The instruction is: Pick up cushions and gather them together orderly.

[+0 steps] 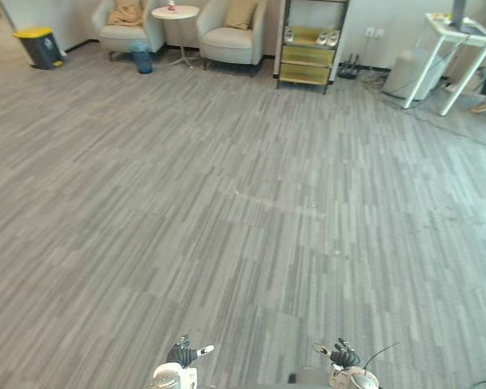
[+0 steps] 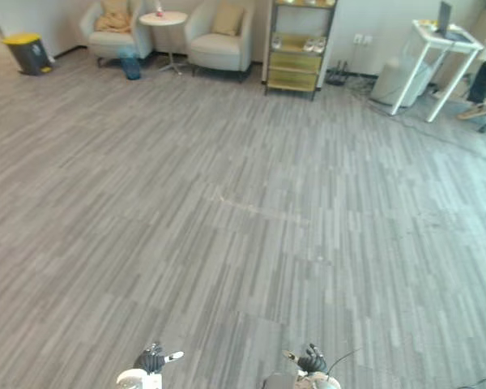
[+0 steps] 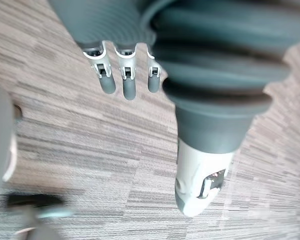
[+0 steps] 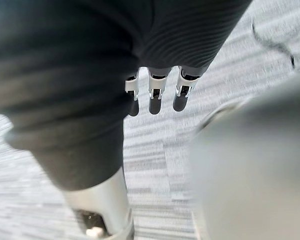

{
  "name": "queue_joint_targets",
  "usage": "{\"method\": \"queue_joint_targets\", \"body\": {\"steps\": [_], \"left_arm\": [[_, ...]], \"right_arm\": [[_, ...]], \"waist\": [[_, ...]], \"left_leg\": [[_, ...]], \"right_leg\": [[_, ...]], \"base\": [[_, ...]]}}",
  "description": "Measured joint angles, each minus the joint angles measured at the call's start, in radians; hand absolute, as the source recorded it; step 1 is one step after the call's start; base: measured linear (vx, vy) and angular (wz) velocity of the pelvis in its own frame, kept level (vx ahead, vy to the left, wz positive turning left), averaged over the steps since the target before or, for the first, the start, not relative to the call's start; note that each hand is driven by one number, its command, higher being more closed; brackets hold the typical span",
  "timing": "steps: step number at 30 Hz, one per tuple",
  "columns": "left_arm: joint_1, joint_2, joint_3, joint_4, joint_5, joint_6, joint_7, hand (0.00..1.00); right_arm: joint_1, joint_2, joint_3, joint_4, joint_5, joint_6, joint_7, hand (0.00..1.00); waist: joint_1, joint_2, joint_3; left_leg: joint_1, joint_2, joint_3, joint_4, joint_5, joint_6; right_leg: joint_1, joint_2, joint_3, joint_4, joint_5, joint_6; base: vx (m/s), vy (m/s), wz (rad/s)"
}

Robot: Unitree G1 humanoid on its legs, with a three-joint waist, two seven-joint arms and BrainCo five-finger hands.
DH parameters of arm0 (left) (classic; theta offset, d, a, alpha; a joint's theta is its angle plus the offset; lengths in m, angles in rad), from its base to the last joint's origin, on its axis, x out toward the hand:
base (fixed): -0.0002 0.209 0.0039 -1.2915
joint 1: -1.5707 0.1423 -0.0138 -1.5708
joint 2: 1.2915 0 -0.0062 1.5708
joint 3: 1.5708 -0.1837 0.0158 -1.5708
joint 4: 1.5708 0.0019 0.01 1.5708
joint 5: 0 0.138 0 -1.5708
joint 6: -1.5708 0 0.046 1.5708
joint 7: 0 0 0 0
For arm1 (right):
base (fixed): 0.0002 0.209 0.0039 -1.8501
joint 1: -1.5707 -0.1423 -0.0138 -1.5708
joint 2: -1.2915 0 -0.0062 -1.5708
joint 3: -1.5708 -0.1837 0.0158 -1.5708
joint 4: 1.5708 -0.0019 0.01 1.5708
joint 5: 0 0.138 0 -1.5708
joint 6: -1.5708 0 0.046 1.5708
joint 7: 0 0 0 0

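Left eye view: left cushion and right cushion far ahead of left hand and right hand, with open carpet between.
Left cushion: tan, slumped on the left armchair; well ahead of the left hand and off to its left.
Left hand: low and near; fingers straight, thumb apart from them, nothing held.
Side table: between the two chairs.
Right cushion: tan, propped upright against the back of the right armchair; ahead, between the lines of the two hands, somewhat closer to the left hand's.
Right hand: low and near; fingers straight, nothing held.
Long axis: too distant to tell for either cushion.
Nearer arm, as judged: the left, for both cushions; neither lies within reach, so an approach on foot comes first.
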Motion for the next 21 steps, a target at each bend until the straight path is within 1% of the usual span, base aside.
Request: {"method": "queue_joint_targets", "body": {"steps": [1, 2, 3, 4, 5, 6, 7, 8, 9, 10, 11, 12, 13, 14, 15, 16, 17, 18, 19, 20, 21], "left_arm": [[0.004, 0.000, -0.008, 0.002, 0.001, 0.000, 0.000, 0.00], [0.005, -0.017, -0.003, 0.015, 0.003, -0.001, 0.000, 0.00], [0.002, -0.025, 0.001, 0.024, 0.007, -0.001, -0.002, 0.00], [0.001, -0.047, 0.033, 0.031, 0.013, -0.001, -0.001, 0.00], [0.002, -0.056, 0.049, 0.029, 0.016, -0.001, -0.001, 0.00], [-0.001, -0.061, 0.072, 0.016, 0.017, -0.002, -0.003, 0.00], [-0.004, -0.061, 0.084, 0.005, 0.017, -0.002, -0.002, 0.00], [-0.005, -0.062, 0.105, -0.008, 0.016, -0.001, 0.000, 0.00], [-0.005, -0.061, 0.106, -0.024, 0.016, -0.003, -0.002, 0.00], [-0.004, -0.058, 0.101, -0.031, 0.016, -0.004, -0.001, 0.00], [-0.006, -0.053, 0.093, -0.046, 0.016, -0.007, -0.001, 0.00], [-0.006, -0.052, 0.080, -0.052, 0.016, -0.008, -0.001, 0.00], [-0.006, -0.050, 0.061, -0.057, 0.016, -0.012, 0.000, 0.00], [-0.006, -0.050, 0.058, -0.068, 0.016, -0.012, 0.000, 0.00], [-0.007, -0.050, 0.046, -0.068, 0.016, -0.012, 0.003, 0.00], [-0.006, -0.049, 0.036, -0.069, 0.016, -0.013, 0.006, 0.00], [-0.008, -0.048, 0.023, -0.069, 0.016, -0.013, 0.007, 0.00], [-0.010, -0.046, 0.019, -0.069, 0.016, -0.013, 0.006, 0.00], [-0.011, -0.038, 0.013, -0.069, 0.016, -0.012, 0.004, 0.00], [-0.014, -0.026, 0.010, -0.066, 0.017, -0.010, 0.004, 0.00], [-0.024, -0.020, 0.000, -0.066, 0.017, -0.006, 0.000, 0.00]], "right_arm": [[0.005, -0.012, 0.000, -0.003, 0.000, 0.000, 0.000, 0.00], [-0.002, -0.028, -0.005, 0.008, -0.002, 0.002, 0.000, 0.00], [-0.013, -0.030, -0.018, 0.009, -0.002, 0.000, 0.000, 0.00], [-0.033, -0.029, -0.038, 0.011, -0.003, 0.002, 0.001, 0.00], [-0.032, -0.028, -0.038, 0.012, -0.003, 0.004, 0.002, 0.00], [-0.019, -0.020, -0.032, 0.007, -0.007, 0.005, 0.004, 0.00], [-0.010, -0.018, -0.021, -0.003, -0.010, 0.005, 0.005, 0.00], [0.003, -0.015, 0.011, -0.025, -0.009, 0.007, 0.005, 0.00], [0.011, -0.015, 0.022, -0.026, -0.009, 0.009, 0.004, 0.00], [0.012, -0.014, 0.022, -0.020, -0.007, 0.011, 0.004, 0.00], [0.015, -0.013, 0.020, -0.018, -0.001, 0.011, 0.003, 0.00], [0.013, -0.015, 0.018, -0.018, 0.001, 0.011, 0.000, 0.00], [0.005, -0.016, 0.005, -0.016, 0.003, 0.011, -0.001, 0.00], [0.001, -0.016, 0.003, -0.016, 0.014, 0.011, -0.005, 0.00], [0.001, -0.016, 0.000, -0.015, 0.022, 0.011, -0.008, 0.00], [0.002, -0.017, 0.001, -0.015, 0.021, 0.011, -0.009, 0.00], [0.003, -0.016, 0.002, -0.010, 0.021, 0.012, -0.010, 0.00], [0.003, -0.017, 0.003, 0.001, 0.021, 0.012, -0.011, 0.00], [0.002, -0.006, 0.005, 0.011, 0.021, 0.012, -0.011, 0.00], [0.004, 0.012, 0.003, 0.014, 0.021, 0.011, -0.010, 0.00], [0.013, 0.021, 0.004, 0.014, 0.021, 0.011, -0.009, 0.00]], "waist": [[-0.011, -0.001, 0.001], [-0.013, 0.044, 0.000], [-0.009, 0.057, 0.001], [-0.006, 0.069, 0.006], [-0.007, 0.075, 0.006], [-0.010, 0.071, 0.008], [-0.013, 0.069, 0.010], [-0.010, 0.067, 0.018], [-0.006, 0.066, 0.026], [-0.005, 0.061, 0.031], [0.000, 0.054, 0.033], [0.006, 0.052, 0.033], [0.010, 0.054, 0.033], [0.014, 0.053, 0.033], [0.018, 0.053, 0.033], [0.020, 0.054, 0.033], [0.025, 0.057, 0.032], [0.032, 0.049, 0.026], [0.033, 0.030, 0.017], [0.023, -0.002, -0.001], [0.022, -0.016, 0.003]], "left_leg": [[0.028, 0.007, -0.023, -0.007, -0.005, -0.008], [0.039, 0.042, -0.047, 0.004, 0.001, -0.017], [0.035, 0.053, -0.061, 0.026, 0.021, -0.040], [0.033, 0.059, -0.083, 0.070, 0.061, -0.071], [0.018, 0.065, -0.096, 0.123, 0.095, -0.082], [-0.032, 0.071, -0.124, 0.261, 0.148, -0.092], [-0.092, 0.078, -0.141, 0.400, 0.212, -0.098], [-0.205, 0.106, -0.153, 0.627, 0.312, -0.097], [-0.274, 0.125, -0.132, 0.773, 0.239, -0.082], [-0.317, 0.126, -0.115, 0.827, 0.178, -0.072], [-0.373, 0.119, -0.073, 0.818, 0.114, -0.054], [-0.413, 0.104, -0.030, 0.746, 0.074, -0.047], [-0.442, 0.079, -0.011, 0.631, 0.052, -0.048], [-0.466, 0.045, -0.001, 0.468, 0.052, -0.050], [-0.473, 0.003, -0.012, 0.281, 0.076, -0.059], [-0.477, -0.024, -0.028, 0.146, 0.117, -0.058], [-0.486, -0.046, -0.051, 0.009, 0.196, -0.062], [-0.484, -0.056, -0.062, 0.005, 0.285, -0.060], [-0.478, -0.075, -0.060, 0.007, 0.320, -0.025], [-0.479, -0.111, -0.060, 0.027, 0.289, 0.017], [-0.480, -0.117, -0.049, 0.082, 0.257, 0.042]], "right_leg": [[-0.001, 0.015, 0.026, -0.073, 0.166, -0.011], [0.027, 0.053, 0.013, -0.061, 0.148, -0.031], [0.025, 0.066, 0.015, -0.045, 0.126, -0.044], [0.023, 0.081, 0.022, -0.008, 0.093, -0.068], [0.042, 0.095, 0.023, -0.010, 0.077, -0.077], [0.083, 0.105, 0.023, -0.034, 0.054, -0.078], [0.118, 0.111, 0.024, -0.060, 0.037, -0.081], [0.185, 0.123, 0.034, -0.114, 0.027, -0.092], [0.250, 0.138, 0.049, -0.153, 0.016, -0.107], [0.296, 0.138, 0.059, -0.181, 0.014, -0.108], [0.357, 0.134, 0.075, -0.227, 0.013, -0.105], [0.399, 0.129, 0.097, -0.261, 0.010, -0.100], [0.425, 0.124, 0.114, -0.286, 0.006, -0.089], [0.447, 0.113, 0.133, -0.302, -0.005, -0.079], [0.471, 0.103, 0.147, -0.318, -0.016, -0.066], [0.488, 0.098, 0.157, -0.333, -0.027, -0.058], [0.521, 0.097, 0.170, -0.361, -0.040, -0.045], [0.551, 0.095, 0.184, -0.383, -0.055, -0.031], [0.570, 0.078, 0.193, -0.389, -0.068, -0.016], [0.576, 0.045, 0.196, -0.375, -0.075, -0.005], [0.560, 0.028, 0.215, -0.303, -0.071, 0.002]], "base": [[0.63, -0.309, 0.19], [0.53, -0.264, 0.01], [0.52, -0.260, -0.43], [0.49, -0.266, -0.48], [0.47, -0.269, -0.45], [0.37, -0.211, -0.23], [0.39, -0.198, -0.19], [0.45, -0.179, -0.25], [0.43, -0.145, -0.32], [0.36, -0.088, -0.38], [0.32, -0.064, -0.44], [0.32, -0.045, -0.52], [0.33, 0.011, -0.58], [0.37, 0.050, -0.54], [0.39, 0.074, -0.44], [0.44, 0.122, -0.39], [0.51, 0.184, -0.40], [0.66, 0.230, -0.38], [0.59, 0.177, -0.18], [0.61, 0.137, -0.02], [0.47, 0.100, 0.01]]}}
